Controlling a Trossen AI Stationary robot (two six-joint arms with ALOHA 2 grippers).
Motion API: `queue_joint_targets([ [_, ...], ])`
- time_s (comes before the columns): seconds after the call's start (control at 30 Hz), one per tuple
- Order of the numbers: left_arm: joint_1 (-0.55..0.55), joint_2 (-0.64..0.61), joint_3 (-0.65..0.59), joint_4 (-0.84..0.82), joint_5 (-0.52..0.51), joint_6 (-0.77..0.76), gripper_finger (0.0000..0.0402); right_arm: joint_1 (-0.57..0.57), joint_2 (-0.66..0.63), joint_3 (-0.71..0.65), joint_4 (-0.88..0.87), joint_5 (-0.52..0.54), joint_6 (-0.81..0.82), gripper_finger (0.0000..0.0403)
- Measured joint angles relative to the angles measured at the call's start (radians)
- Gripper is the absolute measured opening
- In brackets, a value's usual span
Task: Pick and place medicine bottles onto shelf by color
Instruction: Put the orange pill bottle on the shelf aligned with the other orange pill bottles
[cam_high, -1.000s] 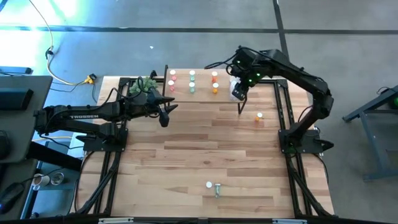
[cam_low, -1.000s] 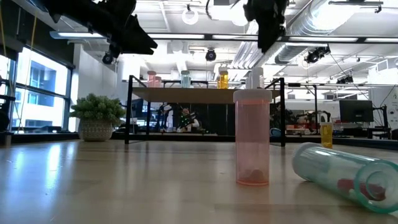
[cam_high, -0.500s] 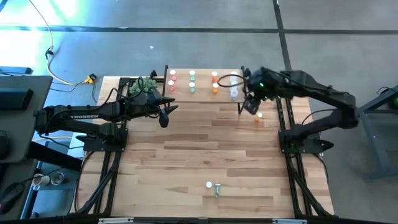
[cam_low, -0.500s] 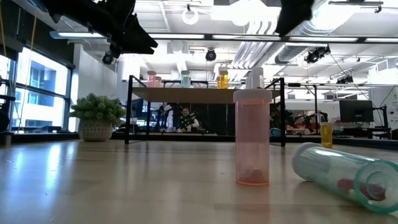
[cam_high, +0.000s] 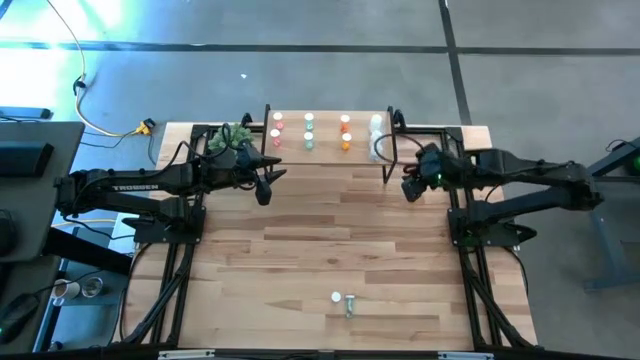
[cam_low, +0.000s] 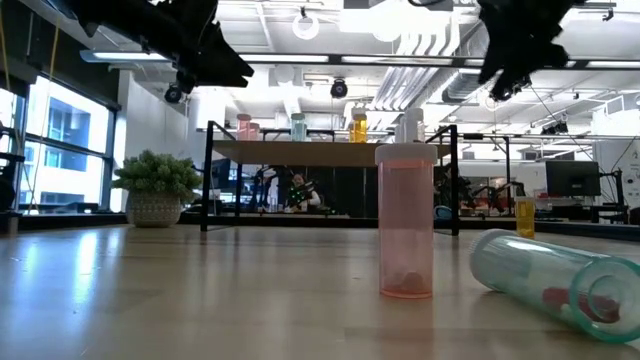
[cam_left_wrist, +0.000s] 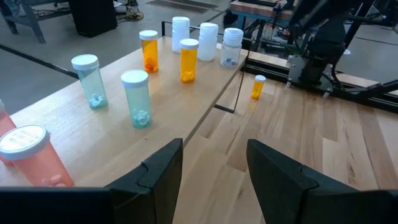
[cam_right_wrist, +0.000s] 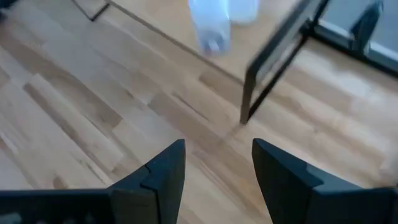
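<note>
The shelf (cam_high: 325, 135) is seen at the upper centre of the high view, at the far edge of the worktop (cam_high: 330, 250). On its light wooden top, bottles are set in pairs by colour: 2 pink bottles (cam_high: 277, 127) at the left, 2 green bottles (cam_high: 309, 130) next, 2 orange bottles (cam_high: 345, 132) after them, and clear bottles (cam_high: 376, 135) at the right end. In the left wrist view the same rows are shown, the green bottles (cam_left_wrist: 112, 87), orange bottles (cam_left_wrist: 168, 56) and white-capped clear bottles (cam_left_wrist: 208, 40) all standing upright, with a pink bottle (cam_left_wrist: 31, 155) at the lower left of that frame.

A small orange bottle (cam_left_wrist: 258, 86) is seen upright on the worktop beside the shelf's right end in the left wrist view. At the lower centre of the high view, a pink bottle (cam_high: 336, 298) stands on the worktop, with a green bottle (cam_high: 350, 304) lying on its side just beside it; both are shown large in the low view, the pink one (cam_low: 405, 220) upright and the green one (cam_low: 555, 275) tipped over.

The left gripper (cam_high: 265, 185) is held above the worktop near the shelf's left end, its jaws apart and nothing between them. The right gripper (cam_high: 411, 188) is held just off the shelf's right front leg, its jaws likewise apart and nothing between them. A potted plant (cam_high: 232, 138) is placed at the shelf's left.
</note>
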Motion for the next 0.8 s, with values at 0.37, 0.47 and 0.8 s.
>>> queue_joint_targets([
  [0.37, -0.002, 0.0, 0.0, 0.0, 0.001, -0.003, 0.017, 0.233, -0.016, -0.225, 0.019, 0.152, 0.455, 0.0177],
  [0.47, -0.002, 0.0, 0.0, 0.0, 0.001, -0.002, 0.017, 0.288, -0.016, -0.278, 0.033, 0.21, 0.572, 0.0177],
  [0.8, -0.002, 0.0, 0.0, 0.0, 0.001, 0.0, 0.017, 0.415, -0.015, -0.409, 0.09, 0.343, 0.794, 0.0177],
])
